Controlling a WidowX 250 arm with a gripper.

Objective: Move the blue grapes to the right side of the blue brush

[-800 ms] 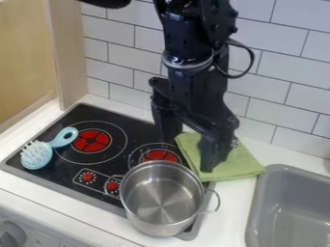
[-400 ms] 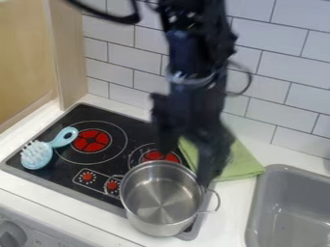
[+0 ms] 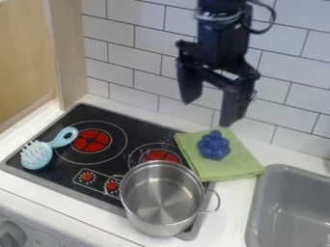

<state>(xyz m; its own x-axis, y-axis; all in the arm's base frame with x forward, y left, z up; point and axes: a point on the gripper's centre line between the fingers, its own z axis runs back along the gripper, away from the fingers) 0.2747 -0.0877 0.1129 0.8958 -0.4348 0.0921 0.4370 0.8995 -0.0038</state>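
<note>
Camera view shows the black gripper (image 3: pixel 209 113) hanging above the green cloth (image 3: pixel 241 162), its two fingers spread well apart with nothing between them. The blue grapes (image 3: pixel 214 145) sit on that cloth, just beyond the cooktop's right edge. The blue brush (image 3: pixel 36 155) lies bristles up at the left end of the cooktop (image 3: pixel 122 115), its handle pointing toward the left burner.

The step in hand looks to be the pick-up: the grapes are ungrasped and, though already to the brush's right, rest well apart from it. The next move calls for lining the spread fingers up over the cluster, lowering them to either side, and closing. How high the gripper hangs over the cloth is hard to judge from this slant.

After that, the grapes would need lifting clear of the steel pot (image 3: pixel 161 197), carrying leftward, and setting down beside the brush. Closing too low might pinch the cloth too.
</note>
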